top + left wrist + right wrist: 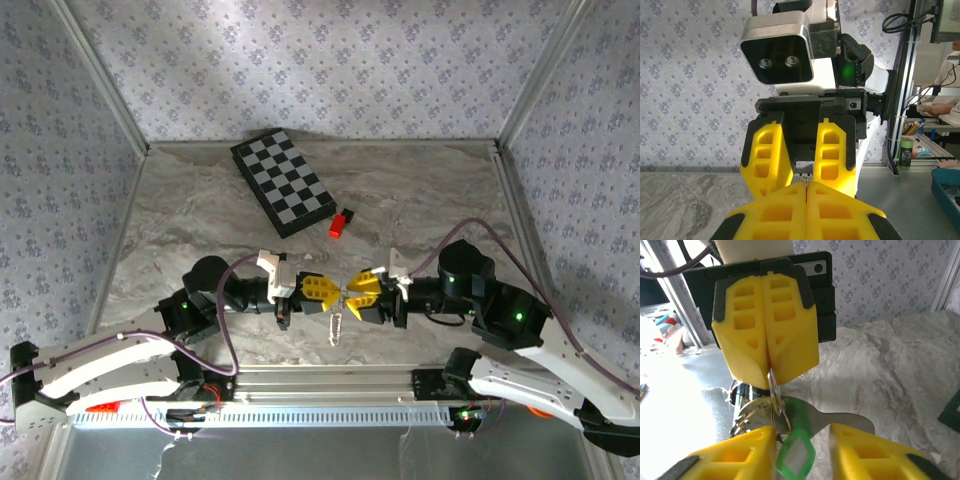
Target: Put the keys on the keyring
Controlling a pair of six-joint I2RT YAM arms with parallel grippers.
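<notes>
My left tool (335,290), at the lower middle of the top view, is clamped tight on the keyring (774,390); the thin silvery loop pokes out below its pressed-together yellow fingers (790,340) at the upper left of the right wrist view. From that loop hangs the key (795,455), its green head at the bottom centre carrying a pale label window whose writing I cannot read, its metal blade pointing right above the marbled counter (900,370). My right tool (353,290) faces the left one tip to tip, spread apart on either side of the green head.
</notes>
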